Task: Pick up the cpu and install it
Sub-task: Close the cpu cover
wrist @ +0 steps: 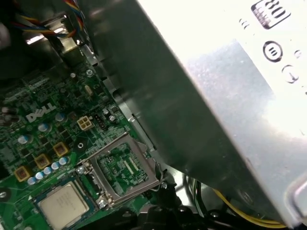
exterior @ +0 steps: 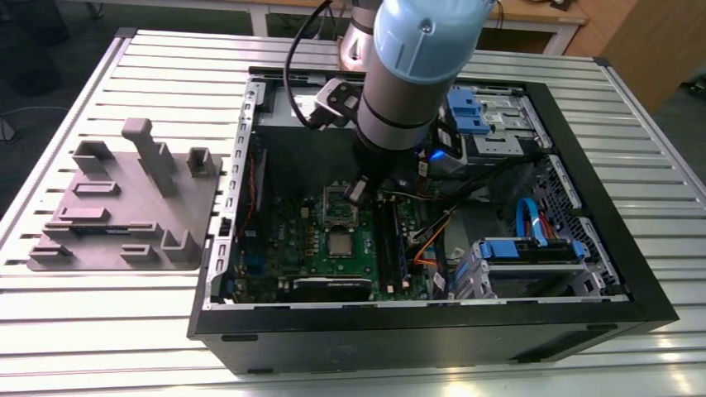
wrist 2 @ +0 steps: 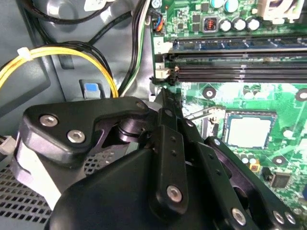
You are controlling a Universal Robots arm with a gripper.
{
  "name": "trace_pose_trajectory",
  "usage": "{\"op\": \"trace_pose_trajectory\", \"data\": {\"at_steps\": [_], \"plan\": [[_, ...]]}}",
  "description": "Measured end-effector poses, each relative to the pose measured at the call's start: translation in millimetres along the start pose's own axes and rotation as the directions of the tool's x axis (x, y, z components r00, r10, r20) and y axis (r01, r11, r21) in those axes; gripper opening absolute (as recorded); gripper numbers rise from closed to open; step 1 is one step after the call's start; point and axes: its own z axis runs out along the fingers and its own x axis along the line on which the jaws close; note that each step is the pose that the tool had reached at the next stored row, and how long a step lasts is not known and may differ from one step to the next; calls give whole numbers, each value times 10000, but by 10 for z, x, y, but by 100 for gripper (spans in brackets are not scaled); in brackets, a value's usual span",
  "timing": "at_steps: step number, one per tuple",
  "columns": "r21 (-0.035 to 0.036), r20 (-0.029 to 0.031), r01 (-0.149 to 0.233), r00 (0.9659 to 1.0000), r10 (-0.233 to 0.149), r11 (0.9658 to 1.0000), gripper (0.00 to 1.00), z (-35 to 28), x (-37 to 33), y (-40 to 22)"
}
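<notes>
Inside the open computer case (exterior: 441,327), the gripper (exterior: 356,193) hangs low over the green motherboard (exterior: 289,233), just beside the socket's metal frame (exterior: 336,207). The frame is swung up off the socket. The jaws are closed on nothing. In the second wrist view the gripper (wrist 2: 162,96) shows only as dark linkages narrowing to one tip, and whether that tip touches the board is not clear.

The cpu (exterior: 339,243) lies flat in its socket, silvery top up, just beside the raised frame and a little apart from the gripper. It shows in both wrist views (wrist 2: 246,129) (wrist: 62,204). In the first wrist view the frame (wrist: 144,158) stands between the cpu and the gripper's dark body.

The long black memory slots (wrist 2: 240,72) run alongside the socket. A large grey metal box (wrist: 216,96) crowds in close over the board near the arm, with yellow cables (wrist: 244,215) (wrist 2: 62,50) looping beside it. On the exterior view's left, right beside the case, a grey fixture tray (exterior: 121,207) sits on the slatted table (exterior: 111,331).
</notes>
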Motion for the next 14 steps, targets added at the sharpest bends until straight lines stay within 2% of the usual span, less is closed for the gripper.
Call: {"op": "trace_pose_trajectory", "data": {"at_steps": [9,14], "plan": [[48,-102,-7,9999,7,10000,10,-115,-19,17],[160,-264,-10,9996,15,9999,10,-134,-21,20]]}}
